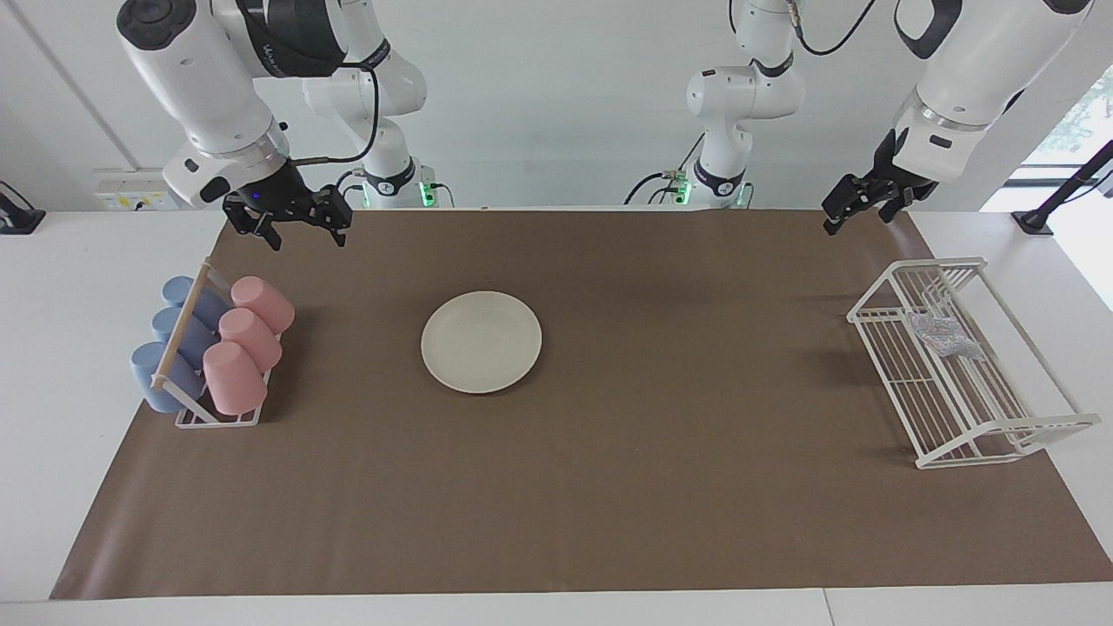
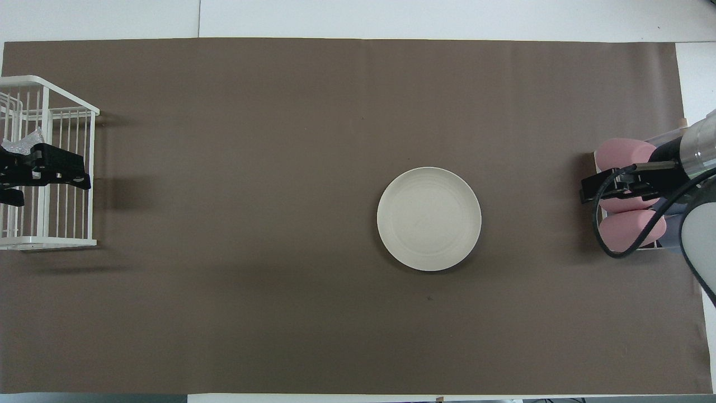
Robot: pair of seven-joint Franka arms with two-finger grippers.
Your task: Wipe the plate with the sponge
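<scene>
Colours on the table
Cream-white plate [image 1: 481,341] on plain brown mat [image 1: 609,504]; silvery glitter sponge [image 1: 943,336] in white wire rack [image 1: 1000,439]; pink cups [image 1: 248,339], blue cups [image 1: 169,352]; black grippers

The brown mat [image 1: 661,487] lies bare all around the plate [image 1: 481,341]. The white wire rack [image 1: 961,426] walls in the sponge [image 1: 942,336], open only from above.

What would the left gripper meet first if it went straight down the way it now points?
Probably the white wire rack, near its end closer to the robots. The left gripper hangs in the air with open jaws; the overhead view puts it over the rack beside the sponge, but depth is uncertain.
</scene>
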